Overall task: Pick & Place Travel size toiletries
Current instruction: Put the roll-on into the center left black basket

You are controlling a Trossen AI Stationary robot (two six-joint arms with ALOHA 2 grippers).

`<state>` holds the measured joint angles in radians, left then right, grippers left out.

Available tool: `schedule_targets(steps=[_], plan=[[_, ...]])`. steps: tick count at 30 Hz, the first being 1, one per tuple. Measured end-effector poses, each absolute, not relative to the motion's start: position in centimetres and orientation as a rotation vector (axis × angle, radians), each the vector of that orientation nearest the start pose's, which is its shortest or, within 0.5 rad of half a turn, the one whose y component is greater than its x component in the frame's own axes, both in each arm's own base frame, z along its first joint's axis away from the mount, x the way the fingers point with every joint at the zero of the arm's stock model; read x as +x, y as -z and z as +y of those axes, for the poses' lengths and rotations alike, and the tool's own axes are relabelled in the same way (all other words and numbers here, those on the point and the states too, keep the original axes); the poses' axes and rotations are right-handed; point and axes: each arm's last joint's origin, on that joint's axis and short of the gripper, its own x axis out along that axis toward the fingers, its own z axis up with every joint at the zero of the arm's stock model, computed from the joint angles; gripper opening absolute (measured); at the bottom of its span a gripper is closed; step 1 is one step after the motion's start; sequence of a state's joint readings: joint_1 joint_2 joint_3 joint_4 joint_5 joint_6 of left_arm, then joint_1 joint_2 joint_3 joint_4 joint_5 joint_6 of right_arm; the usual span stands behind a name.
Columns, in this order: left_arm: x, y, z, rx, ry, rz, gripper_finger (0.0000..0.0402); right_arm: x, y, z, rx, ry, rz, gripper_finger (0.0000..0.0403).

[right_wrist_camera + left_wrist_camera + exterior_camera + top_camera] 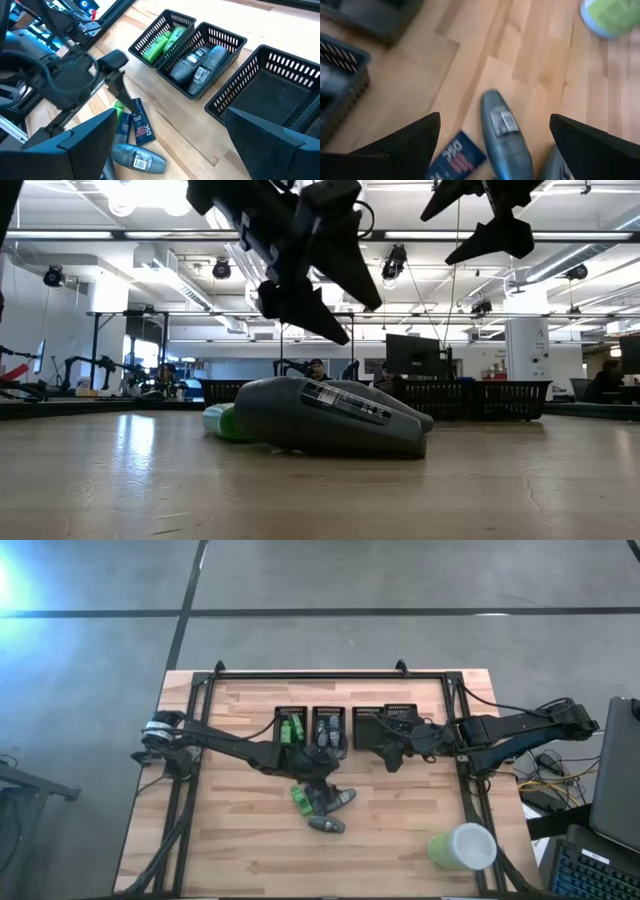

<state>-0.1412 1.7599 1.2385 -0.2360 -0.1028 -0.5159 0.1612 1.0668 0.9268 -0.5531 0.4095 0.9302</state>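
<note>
Wooden table [240, 850]: your left gripper [322, 788] hangs spread open over the loose grey tubes [330, 825]; your right gripper [392, 755], also open, waits near the bins [383, 718].

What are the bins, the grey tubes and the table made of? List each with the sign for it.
Bins: black plastic, probably moulded, from the solid rims and slotted walls.
Grey tubes: likely moulded plastic with printed labels, smooth, faint sheen.
Table: pale wood planks, visible grain and seams.

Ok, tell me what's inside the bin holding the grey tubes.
The second bin from the left holds two grey tubes lying side by side. Anything beneath them is covered.
</note>
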Motion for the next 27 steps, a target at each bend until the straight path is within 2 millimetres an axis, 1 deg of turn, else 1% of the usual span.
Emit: schedule_targets(steps=[7, 14, 20, 27], plan=[[37.4, -22.5, -7.5, -0.365, -0.116, 0.759, 0.0380, 21.5, -29.9, 2.4, 0.684, 0.481, 0.529, 0.0364], [37.0, -22.5, -9.1, -0.329, -0.107, 0.755, 0.0380, 21.4, -29.7, 2.4, 0.675, 0.489, 0.555, 0.0364], [36.8, -22.5, -10.1, -0.275, -0.118, 0.742, 0.0380, 21.2, -29.6, 2.4, 0.661, 0.495, 0.573, 0.0363], [36.6, -22.5, -10.5, -0.267, -0.142, 0.731, 0.0380, 21.2, -29.6, 2.4, 0.623, 0.480, 0.585, 0.0364]])
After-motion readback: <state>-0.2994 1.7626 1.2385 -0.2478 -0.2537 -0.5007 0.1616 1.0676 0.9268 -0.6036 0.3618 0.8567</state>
